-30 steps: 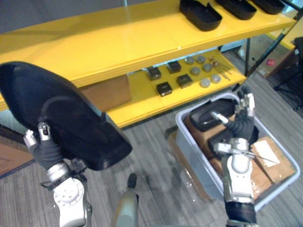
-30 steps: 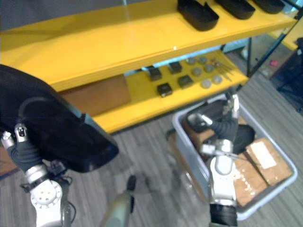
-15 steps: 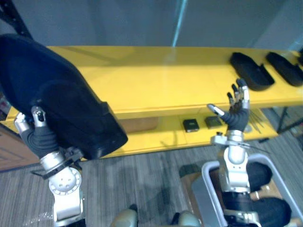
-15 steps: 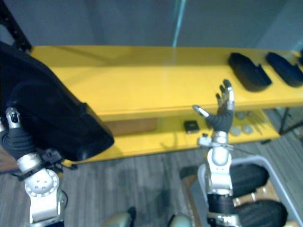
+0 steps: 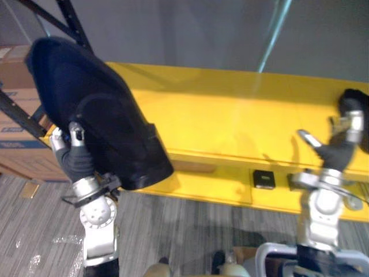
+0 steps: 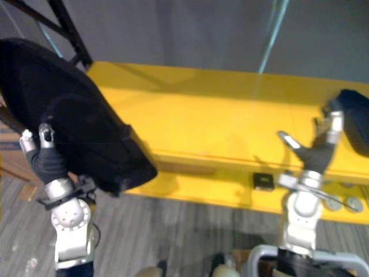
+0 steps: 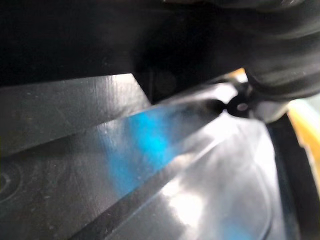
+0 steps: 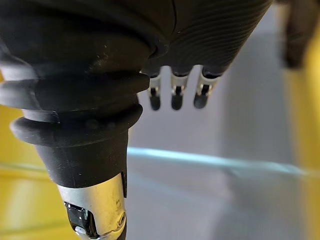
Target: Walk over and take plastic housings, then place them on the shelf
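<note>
The left hand (image 5: 72, 158) holds a big black housing (image 5: 92, 109) raised over the left end of the yellow shelf (image 5: 230, 121), thumb clamped on its near face; the left wrist view shows its glossy surface close up. The right hand (image 5: 337, 151) is up at right, empty. The right wrist view shows its fingers (image 8: 174, 97) straight and apart, and the eye views show a 2nd housing (image 6: 354, 118) just beyond it on the shelf.

No legible text or labels
</note>
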Robot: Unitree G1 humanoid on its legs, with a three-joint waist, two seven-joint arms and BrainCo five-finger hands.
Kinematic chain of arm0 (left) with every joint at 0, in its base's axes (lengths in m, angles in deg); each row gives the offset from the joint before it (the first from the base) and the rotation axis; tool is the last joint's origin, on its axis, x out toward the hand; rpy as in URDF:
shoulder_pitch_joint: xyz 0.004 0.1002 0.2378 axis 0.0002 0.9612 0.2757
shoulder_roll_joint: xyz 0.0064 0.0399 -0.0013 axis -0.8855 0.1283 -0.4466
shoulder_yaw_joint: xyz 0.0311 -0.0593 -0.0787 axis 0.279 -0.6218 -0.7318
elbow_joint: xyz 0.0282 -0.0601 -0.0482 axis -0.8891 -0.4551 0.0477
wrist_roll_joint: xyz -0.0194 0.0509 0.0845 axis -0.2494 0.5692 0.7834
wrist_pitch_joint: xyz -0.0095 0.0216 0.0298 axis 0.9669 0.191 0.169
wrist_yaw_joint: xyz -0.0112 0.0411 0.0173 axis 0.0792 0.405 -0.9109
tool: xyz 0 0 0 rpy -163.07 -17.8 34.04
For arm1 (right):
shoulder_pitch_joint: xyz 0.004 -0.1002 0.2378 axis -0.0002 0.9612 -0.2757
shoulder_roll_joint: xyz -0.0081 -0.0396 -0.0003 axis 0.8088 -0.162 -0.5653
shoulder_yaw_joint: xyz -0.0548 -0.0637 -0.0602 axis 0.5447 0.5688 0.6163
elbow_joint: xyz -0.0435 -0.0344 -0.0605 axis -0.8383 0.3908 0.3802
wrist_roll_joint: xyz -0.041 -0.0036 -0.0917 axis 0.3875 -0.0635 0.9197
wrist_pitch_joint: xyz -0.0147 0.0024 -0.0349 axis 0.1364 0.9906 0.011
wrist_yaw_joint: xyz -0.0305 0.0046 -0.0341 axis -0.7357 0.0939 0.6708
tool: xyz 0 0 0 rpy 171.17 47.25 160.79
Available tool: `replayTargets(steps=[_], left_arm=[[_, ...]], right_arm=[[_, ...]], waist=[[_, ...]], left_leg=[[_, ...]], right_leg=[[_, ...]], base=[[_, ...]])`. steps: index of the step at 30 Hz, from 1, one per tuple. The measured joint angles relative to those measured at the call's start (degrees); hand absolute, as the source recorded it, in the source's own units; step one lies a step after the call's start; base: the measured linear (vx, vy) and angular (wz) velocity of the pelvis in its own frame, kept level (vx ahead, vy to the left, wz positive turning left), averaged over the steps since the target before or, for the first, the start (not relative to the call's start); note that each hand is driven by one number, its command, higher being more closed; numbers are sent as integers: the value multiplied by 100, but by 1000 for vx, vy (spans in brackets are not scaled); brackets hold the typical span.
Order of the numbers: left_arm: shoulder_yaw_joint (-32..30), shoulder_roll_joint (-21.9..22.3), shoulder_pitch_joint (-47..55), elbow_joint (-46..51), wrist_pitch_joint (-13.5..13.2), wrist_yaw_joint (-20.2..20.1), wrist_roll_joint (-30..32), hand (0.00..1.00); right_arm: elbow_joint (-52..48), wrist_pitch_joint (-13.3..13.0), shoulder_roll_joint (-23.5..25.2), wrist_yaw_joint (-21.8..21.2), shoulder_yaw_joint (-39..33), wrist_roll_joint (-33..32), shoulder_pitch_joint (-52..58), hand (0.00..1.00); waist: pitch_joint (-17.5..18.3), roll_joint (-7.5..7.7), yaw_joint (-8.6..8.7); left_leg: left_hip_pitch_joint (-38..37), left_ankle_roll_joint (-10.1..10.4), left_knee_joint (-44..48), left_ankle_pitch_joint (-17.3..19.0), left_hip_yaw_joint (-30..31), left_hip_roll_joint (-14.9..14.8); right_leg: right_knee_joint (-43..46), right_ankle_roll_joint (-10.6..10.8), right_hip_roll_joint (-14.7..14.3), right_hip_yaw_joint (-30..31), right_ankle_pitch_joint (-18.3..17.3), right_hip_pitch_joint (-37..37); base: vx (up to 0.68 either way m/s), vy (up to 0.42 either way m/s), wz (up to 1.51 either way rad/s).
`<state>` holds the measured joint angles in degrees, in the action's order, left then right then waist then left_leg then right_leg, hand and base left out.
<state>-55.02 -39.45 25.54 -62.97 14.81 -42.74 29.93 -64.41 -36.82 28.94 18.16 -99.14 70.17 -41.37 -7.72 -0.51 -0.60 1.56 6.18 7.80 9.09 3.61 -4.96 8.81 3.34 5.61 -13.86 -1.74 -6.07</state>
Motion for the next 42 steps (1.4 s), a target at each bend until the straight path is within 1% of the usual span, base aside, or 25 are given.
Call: replayTargets(steps=[3, 7, 8, 10, 11, 13, 14, 15, 16, 18, 19, 20, 22, 23, 25, 26, 27, 28, 30, 34, 35, 36, 38, 39, 42], left_arm=[[-2, -277, -130, 1, -2, 1, -78, 100], [-22, -418, -430, -4, -7, -91, -73, 100], [-63, -452, -555, -22, -13, -156, -77, 100], [-99, -690, -823, -241, -56, -260, -122, 100], [-119, -889, -1038, -485, -68, -328, -241, 100], [-125, -1082, -1405, -967, -65, -417, -369, 100], [-174, -1250, -1698, -1382, -55, -450, -533, 100], [-251, -1438, -2042, -1807, 19, -466, -665, 100], [-267, -1559, -2254, -2068, 66, -464, -720, 100], [-223, -2099, -3164, -3064, 188, -467, -815, 100], [-95, -2455, -3766, -3680, 318, -478, -974, 100], [-20, -2635, -4061, -3983, 372, -489, -1002, 100], [317, -3236, -5068, -5092, 495, -577, -1140, 100], [414, -3338, -5312, -5375, 540, -597, -1152, 100], [881, -3634, -6224, -6671, 643, -677, -1145, 100], [970, -3689, -6405, -6964, 685, -724, -1144, 100], [1161, -3757, -6732, -7524, 787, -815, -1145, 100], [1250, -3768, -6858, -7775, 841, -851, -1151, 100], [1391, -3762, -7031, -8388, 1038, -1013, -1170, 100], [1517, -3737, -7252, -8969, 1268, -1180, -1219, 100], [1514, -3736, -7346, -9077, 1309, -1224, -1224, 100], [1513, -3737, -7367, -9111, 1329, -1293, -1207, 100], [1493, -3738, -7377, -9115, 1429, -1326, -1203, 100], [1441, -3743, -7376, -9138, 1482, -1349, -1202, 100], [1179, -3745, -7376, -9171, 1620, -1380, -1211, 100]], right_arm=[[-301, -71, 18, 61, -25, 125, -7, 0], [-458, -107, 83, 12, -242, 119, 32, 0], [-531, -111, 134, 1, -287, 107, 45, 0], [-561, -165, 194, -79, -306, 92, 59, 0], [-565, -173, 233, -160, -295, 11, 117, 0], [-570, -170, 240, -257, -274, -7, 318, 0], [-574, -164, 241, -367, -181, -63, 443, 0], [-574, -155, 241, -523, -46, -225, 558, 0], [-575, -151, 240, -588, 36, -263, 629, 0], [-614, -149, 237, -817, 276, -521, 918, 0], [-632, -124, 239, -974, 423, -720, 1115, 0], [-638, -106, 240, -1037, 513, -808, 1215, 0], [-654, -81, 261, -1283, 933, -1211, 1572, 0], [-662, -73, 263, -1371, 1036, -1339, 1654, 0], [-665, 16, 251, -1675, 1461, -1706, 1877, 0], [-664, 64, 251, -1814, 1566, -1909, 1905, 0], [-662, 104, 251, -2032, 1773, -2302, 1968, 0], [-661, 145, 252, -2132, 1874, -2539, 1996, 0], [-660, 291, 248, -2373, 2245, -3118, 2039, 0], [-662, 347, 255, -2514, 2529, -3407, 2165, 0], [-662, 424, 258, -2548, 2542, -3427, 2181, 0], [-663, 496, 259, -2604, 2547, -3452, 2221, 0], [-661, 539, 261, -2602, 2543, -3481, 2247, 0], [-662, 539, 276, -2602, 2539, -3488, 2245, 0], [-661, 539, 348, -2595, 2518, -3489, 2251, 0]], waist=[[35, 78, 84], [46, 83, 247], [58, 75, 324], [67, 70, 454], [69, 63, 472], [96, 13, 514], [140, -59, 618], [171, -118, 676], [192, -153, 683], [222, -218, 791], [217, -230, 845], [216, -235, 891], [185, -290, 1064], [169, -319, 1090], [129, -437, 1163], [116, -475, 1202], [85, -534, 1270], [74, -552, 1288], [15, -588, 1407], [-223, -584, 1445], [-349, -576, 1444], [-378, -570, 1445], [-387, -571, 1438], [-486, -560, 1424], [-526, -550, 1421]], left_leg=[[-194, -1, -75, 8, -649, -30], [-450, -73, -259, 63, -1367, -45], [-498, -95, -298, 77, -1578, -35], [-565, -109, -344, 90, -1915, -21], [-614, -103, -343, 94, -2101, -24], [-656, -98, -344, 97, -2227, -48], [-669, -75, -355, 111, -2290, -82], [-724, -70, -378, 113, -2358, -119], [-761, -49, -403, 118, -2426, -148], [-761, -6, -418, 107, -2473, -184], [-755, 17, -424, 94, -2491, -210], [-752, 27, -431, 87, -2490, -223], [-749, 57, -462, 70, -2516, -270], [-750, 68, -486, 63, -2522, -272], [-682, 106, -556, 39, -2638, -287], [-636, 111, -556, 33, -2639, -283], [-547, 113, -558, 20, -2640, -276], [-518, 117, -567, 1, -2649, -270], [-426, 129, -572, -61, -2653, -265], [-331, 127, -563, -115, -2651, -232], [-316, 108, -563, -129, -2646, -220], [-227, 78, -553, -156, -2642, -194], [-107, 78, -539, -169, -2635, -170], [-98, 78, -533, -169, -2637, -161], [-3, 78, -536, -169, -2648, -145]], right_leg=[[-82, -10, -104, 557, 148, -138], [-402, 17, -252, 1153, 459, -211], [-586, 33, -280, 1297, 592, -211], [-899, -15, -268, 1352, 762, -199], [-1013, -17, -270, 1353, 886, -202], [-1110, -16, -316, 1399, 1002, -184], [-1146, -26, -377, 1420, 1046, -188], [-1179, -67, -430, 1494, 1084, -181], [-1206, -78, -471, 1539, 1097, -174], [-1263, -121, -547, 1565, 1148, -182], [-1288, -162, -584, 1584, 1185, -192], [-1302, -170, -600, 1583, 1193, -191], [-1328, -195, -661, 1596, 1195, -212], [-1328, -199, -671, 1597, 1192, -225], [-1331, -254, -670, 1650, 1140, -391], [-1328, -256, -662, 1645, 1143, -424], [-1297, -259, -656, 1644, 1147, -531], [-1268, -262, -655, 1659, 1155, -588], [-1107, -258, -663, 1682, 1157, -775], [-900, -285, -646, 1700, 1112, -978], [-809, -279, -628, 1686, 1066, -1024], [-712, -269, -593, 1671, 994, -1144], [-629, -267, -560, 1646, 961, -1291], [-628, -280, -553, 1648, 939, -1299], [-611, -301, -540, 1657, 912, -1412]], base=[[-2, 38, -88], [-32, 41, -95], [-35, 37, -83], [-54, 31, -93], [-53, 2, -84], [-28, -32, -43], [-12, -56, -30], [-5, -55, -34], [-5, -56, -36], [-7, -65, -19], [-7, -61, -8], [-9, -61, -10], [-7, -54, -6], [-12, -37, -8], [-21, -32, -16], [-1, -24, -11], [0, 0, 0], [20, -15, -8], [42, -27, -9], [24, -16, -4], [-15, -1, 8], [-25, -4, 13], [-19, -12, 11], [-7, -11, 4], [0, 0, 0]])
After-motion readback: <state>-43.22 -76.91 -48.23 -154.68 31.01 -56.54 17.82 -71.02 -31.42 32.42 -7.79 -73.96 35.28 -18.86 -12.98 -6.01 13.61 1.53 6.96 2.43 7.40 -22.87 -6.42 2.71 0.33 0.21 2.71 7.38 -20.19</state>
